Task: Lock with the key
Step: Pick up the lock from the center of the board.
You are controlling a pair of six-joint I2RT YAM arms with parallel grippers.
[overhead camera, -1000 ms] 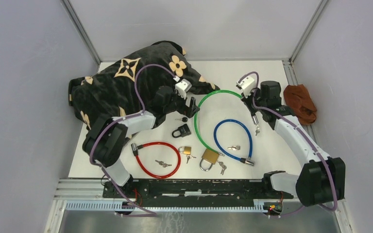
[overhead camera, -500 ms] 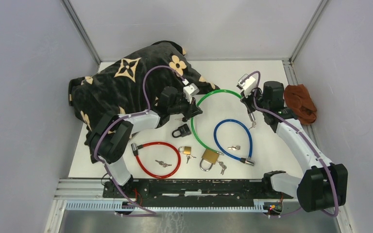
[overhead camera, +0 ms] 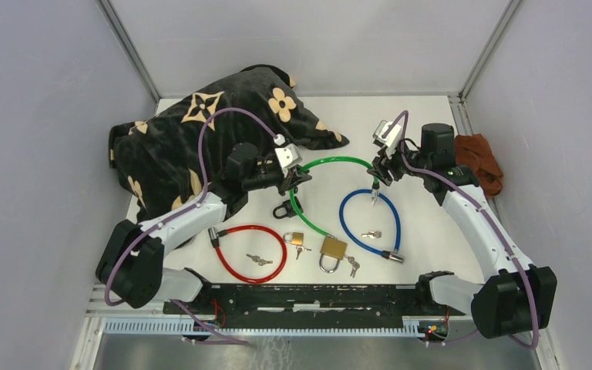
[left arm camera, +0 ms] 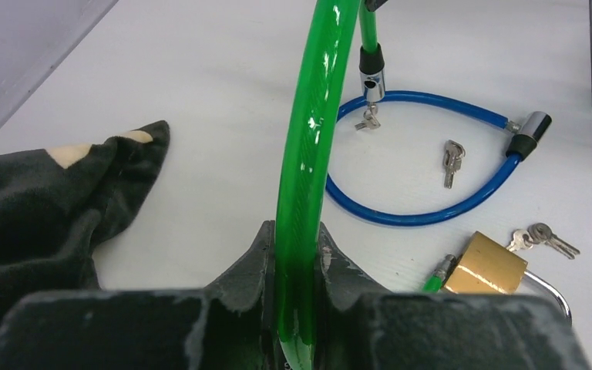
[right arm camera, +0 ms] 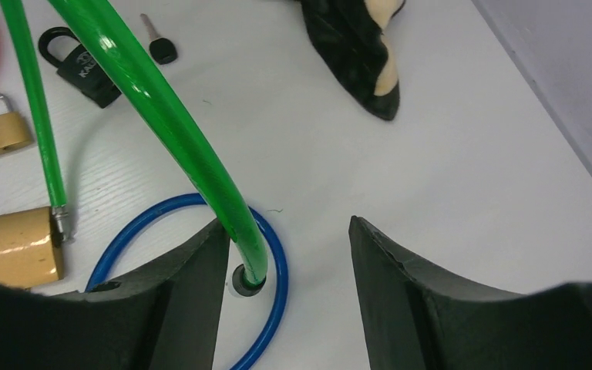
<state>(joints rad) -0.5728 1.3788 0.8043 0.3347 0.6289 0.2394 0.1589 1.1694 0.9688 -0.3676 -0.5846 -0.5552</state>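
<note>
Two claws meet at the green cable (overhead camera: pixel 331 160), which arches over the table (overhead camera: pixel 432 231) between them. The left claw (overhead camera: pixel 299 179) pinches it tight. The right claw (overhead camera: pixel 375 171) gapes about halfway, with the cable's lock end between its fingers; whether they touch, I cannot tell. A key (left arm camera: pixel 368 117) dangles there, tiny. The other end is half hidden by a padlock (overhead camera: pixel 333 248).

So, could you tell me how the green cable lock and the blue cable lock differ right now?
The green cable lock is clamped in the left gripper and arches above the table; the blue cable lock lies flat. Green's ends sit apart; blue's meet in a loop. Both are glossy cables with metal lock heads.
</note>
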